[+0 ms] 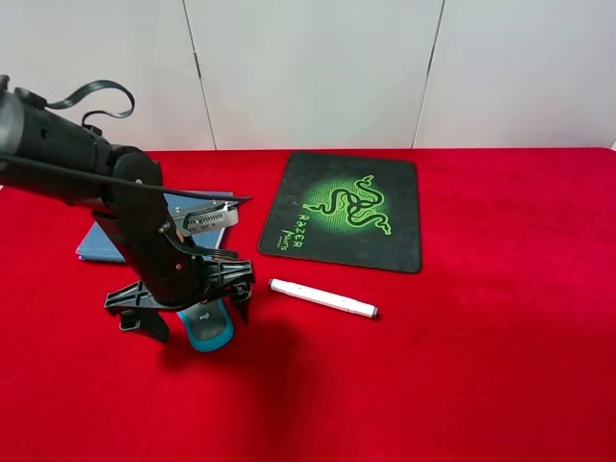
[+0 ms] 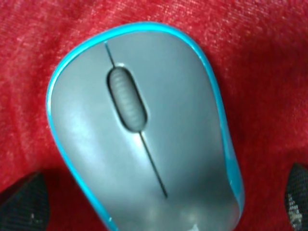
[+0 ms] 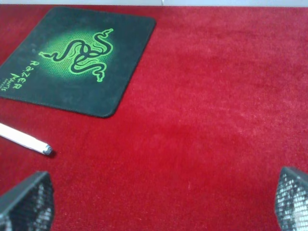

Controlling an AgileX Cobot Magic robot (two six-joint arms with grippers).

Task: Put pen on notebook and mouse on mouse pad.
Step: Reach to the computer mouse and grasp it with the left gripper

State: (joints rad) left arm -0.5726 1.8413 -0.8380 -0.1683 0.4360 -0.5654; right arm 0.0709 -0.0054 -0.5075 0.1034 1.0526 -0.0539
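Observation:
The grey mouse with teal sides (image 1: 208, 329) lies on the red cloth at front left. My left gripper (image 1: 197, 313) is lowered over it and open, with one finger on each side. In the left wrist view the mouse (image 2: 144, 139) fills the frame, and both fingertips (image 2: 24, 202) stand just clear of its sides. The white pen (image 1: 322, 298) lies right of the mouse, in front of the black mouse pad (image 1: 346, 212) with its green logo. The blue-grey notebook (image 1: 101, 243) is mostly hidden behind the left arm. My right gripper (image 3: 159, 202) hangs open over bare cloth, with the pen (image 3: 24, 139) and mouse pad (image 3: 82, 57) ahead of it.
Red cloth (image 1: 500, 318) covers the whole table, and a white wall (image 1: 318, 67) stands behind its far edge. The left arm's body and cable rise over the notebook area. The right arm does not show in the exterior high view.

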